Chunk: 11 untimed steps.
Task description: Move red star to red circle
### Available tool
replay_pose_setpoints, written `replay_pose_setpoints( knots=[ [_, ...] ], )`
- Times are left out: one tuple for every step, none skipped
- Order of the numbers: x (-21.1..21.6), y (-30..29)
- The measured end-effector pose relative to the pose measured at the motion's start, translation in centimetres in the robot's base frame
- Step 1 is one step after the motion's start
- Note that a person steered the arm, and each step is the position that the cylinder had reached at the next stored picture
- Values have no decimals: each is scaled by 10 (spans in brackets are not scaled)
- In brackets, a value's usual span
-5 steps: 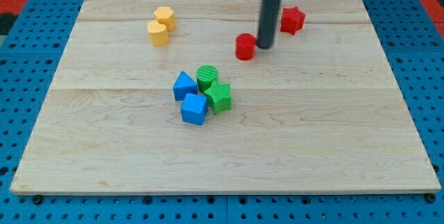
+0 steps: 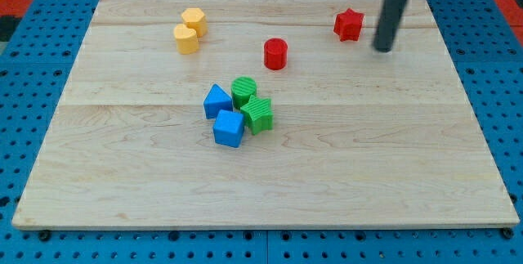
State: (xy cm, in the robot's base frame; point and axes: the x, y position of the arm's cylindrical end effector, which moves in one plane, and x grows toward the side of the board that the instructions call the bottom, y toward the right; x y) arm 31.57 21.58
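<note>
One relation matters here: the small red star-shaped block (image 2: 348,24) sits near the top right of the pale wooden desk (image 2: 343,174), and my tip (image 2: 382,49) is moving just to the star's right and a touch lower, not touching it. The red circle, a short red cylinder block (image 2: 275,54), lies off to the star's left and slightly down. So a leftward shove is probably what's needed. No jaws are fitted, just a dark rod.

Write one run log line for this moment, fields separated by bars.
my tip: right of red star, apart | red circle: left of star, apart | star not yet at circle
</note>
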Motion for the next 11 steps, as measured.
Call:
replay_pose_setpoints(
  knots=[
    [-45, 3],
    [-52, -42],
    [-39, -86],
    [-13, -100],
    [-9, -89],
    [4, -92],
    [6, -123],
    [9, -158],
    [43, -138],
    [66, -141],
    [71, -151]
  ],
)
